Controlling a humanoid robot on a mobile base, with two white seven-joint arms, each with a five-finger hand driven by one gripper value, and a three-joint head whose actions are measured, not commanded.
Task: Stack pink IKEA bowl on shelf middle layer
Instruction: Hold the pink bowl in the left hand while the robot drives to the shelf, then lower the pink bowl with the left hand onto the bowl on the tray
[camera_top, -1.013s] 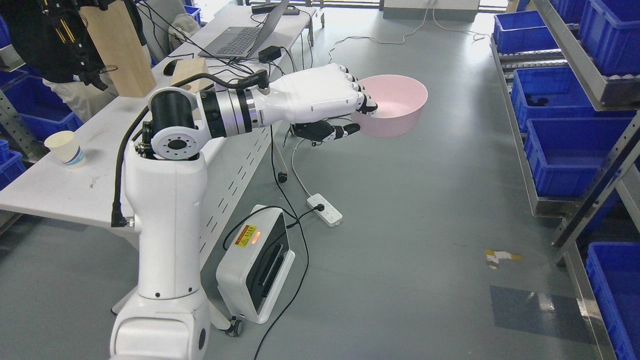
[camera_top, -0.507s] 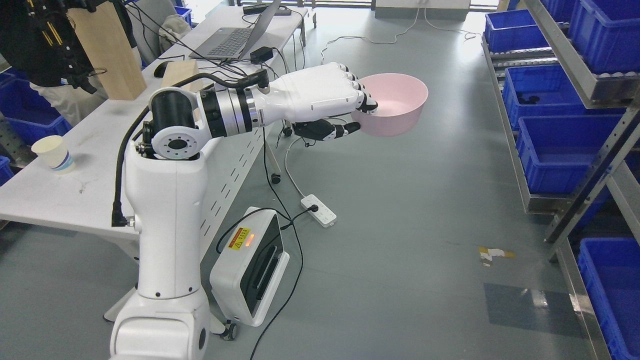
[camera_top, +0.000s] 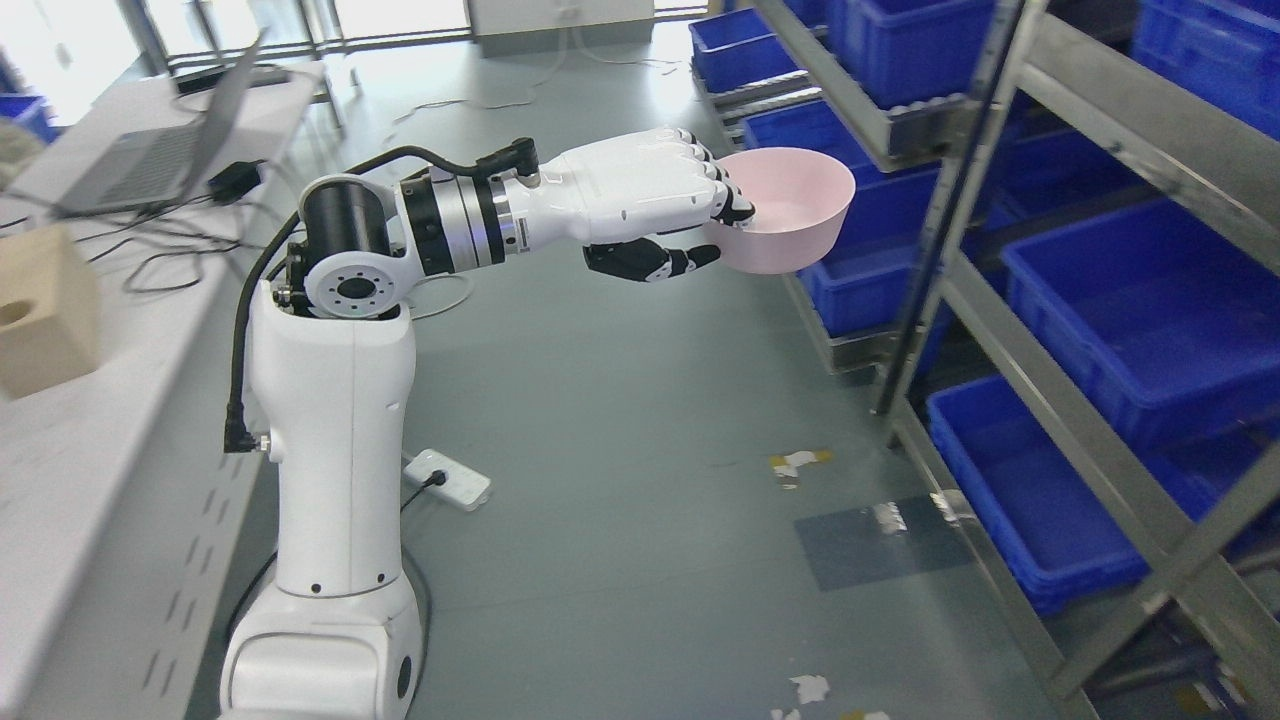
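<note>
Left hand (camera_top: 655, 205) — arm extended level toward 3 o'clock, knuckles up — fingers over the rim, thumb beneath, gripping the pink bowl (camera_top: 790, 212), held upright in the air near the shelf (camera_top: 960, 170).

Shelf post (camera_top: 945, 215) stands just right of the bowl (camera_top: 790, 215), blue bins (camera_top: 1140, 310) filling the levels behind it. Floor (camera_top: 640, 400) left of shelf is open; table (camera_top: 90, 440) blocks far left.

My left hand (camera_top: 660, 205) was glossy white plastic; the pink bowl (camera_top: 795, 215) looked smooth, matt plastic, the shelf (camera_top: 1000, 330) bare grey metal, its bins (camera_top: 1140, 310) shiny blue plastic.
</note>
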